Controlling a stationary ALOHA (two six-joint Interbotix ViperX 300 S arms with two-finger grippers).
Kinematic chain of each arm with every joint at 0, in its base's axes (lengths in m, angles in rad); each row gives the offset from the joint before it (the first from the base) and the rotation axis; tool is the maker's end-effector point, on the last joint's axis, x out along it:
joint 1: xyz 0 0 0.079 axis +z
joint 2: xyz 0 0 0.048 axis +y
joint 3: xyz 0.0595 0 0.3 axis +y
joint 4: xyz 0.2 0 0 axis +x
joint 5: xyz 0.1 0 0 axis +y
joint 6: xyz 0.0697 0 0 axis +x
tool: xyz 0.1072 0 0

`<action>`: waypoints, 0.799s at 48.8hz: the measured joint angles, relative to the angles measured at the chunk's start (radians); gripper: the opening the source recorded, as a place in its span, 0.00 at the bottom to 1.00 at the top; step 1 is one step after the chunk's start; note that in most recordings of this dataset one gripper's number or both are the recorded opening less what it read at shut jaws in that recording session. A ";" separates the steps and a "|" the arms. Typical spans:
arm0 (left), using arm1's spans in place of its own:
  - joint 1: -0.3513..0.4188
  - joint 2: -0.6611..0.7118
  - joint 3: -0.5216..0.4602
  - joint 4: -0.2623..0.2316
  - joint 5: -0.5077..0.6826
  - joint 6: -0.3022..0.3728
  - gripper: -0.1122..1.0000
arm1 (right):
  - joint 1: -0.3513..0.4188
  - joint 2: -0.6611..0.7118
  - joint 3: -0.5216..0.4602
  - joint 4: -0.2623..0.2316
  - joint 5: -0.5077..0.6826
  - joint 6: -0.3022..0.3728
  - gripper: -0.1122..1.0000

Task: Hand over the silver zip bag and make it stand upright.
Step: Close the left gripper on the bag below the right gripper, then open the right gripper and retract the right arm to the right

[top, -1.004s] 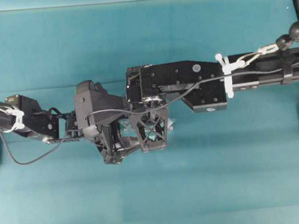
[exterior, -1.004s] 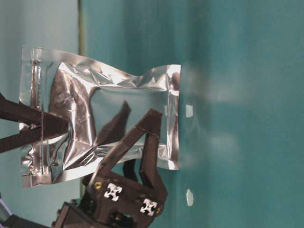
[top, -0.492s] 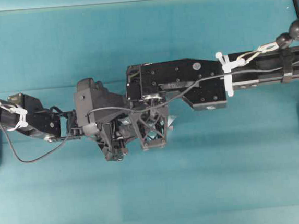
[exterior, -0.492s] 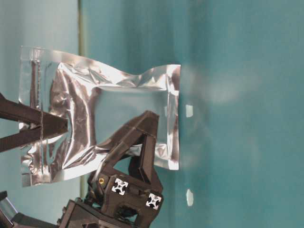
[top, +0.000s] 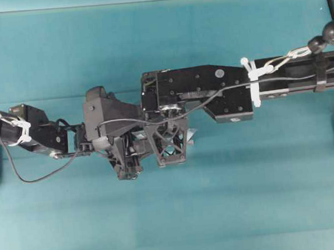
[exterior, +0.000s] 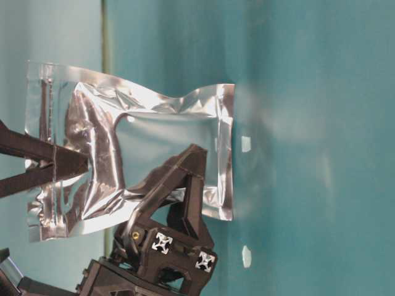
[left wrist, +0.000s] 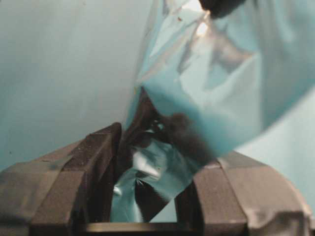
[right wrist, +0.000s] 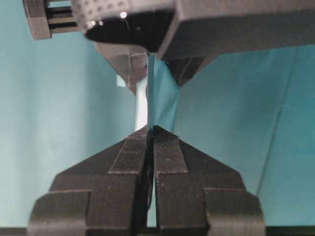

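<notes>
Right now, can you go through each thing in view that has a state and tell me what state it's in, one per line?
silver zip bag: upright on the table, held between both arms, crinkled, zip strip looks closed.
right gripper: fingers shut on the bag's zip edge.
left gripper: fingers closed partway on the bag's lower body, foil bunched between them.

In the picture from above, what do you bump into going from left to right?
Left arm → left hand → silver zip bag → right arm.
</notes>
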 measured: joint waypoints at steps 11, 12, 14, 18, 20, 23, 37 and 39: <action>-0.002 -0.002 0.000 0.000 0.006 0.000 0.41 | 0.000 -0.002 0.003 0.003 -0.018 0.000 0.14; -0.002 0.000 0.000 0.000 0.006 0.002 0.41 | 0.000 -0.002 0.002 0.005 -0.018 0.000 0.15; -0.002 0.000 0.000 0.002 0.006 0.003 0.41 | 0.000 0.000 0.003 0.008 -0.018 0.000 0.20; -0.002 -0.002 0.000 0.000 0.006 0.003 0.41 | 0.000 0.000 0.003 0.018 -0.020 0.002 0.37; -0.002 -0.002 0.000 0.000 0.006 0.003 0.41 | 0.000 -0.002 0.003 0.021 -0.023 0.000 0.48; -0.002 0.000 0.000 0.000 0.006 0.006 0.40 | 0.002 -0.005 0.003 0.025 -0.031 0.002 0.65; -0.002 0.000 -0.002 0.000 0.014 0.009 0.39 | 0.000 -0.077 0.021 0.023 -0.126 0.009 0.89; -0.002 -0.002 -0.002 0.000 0.014 0.009 0.39 | -0.003 -0.097 0.031 0.023 -0.143 0.020 0.89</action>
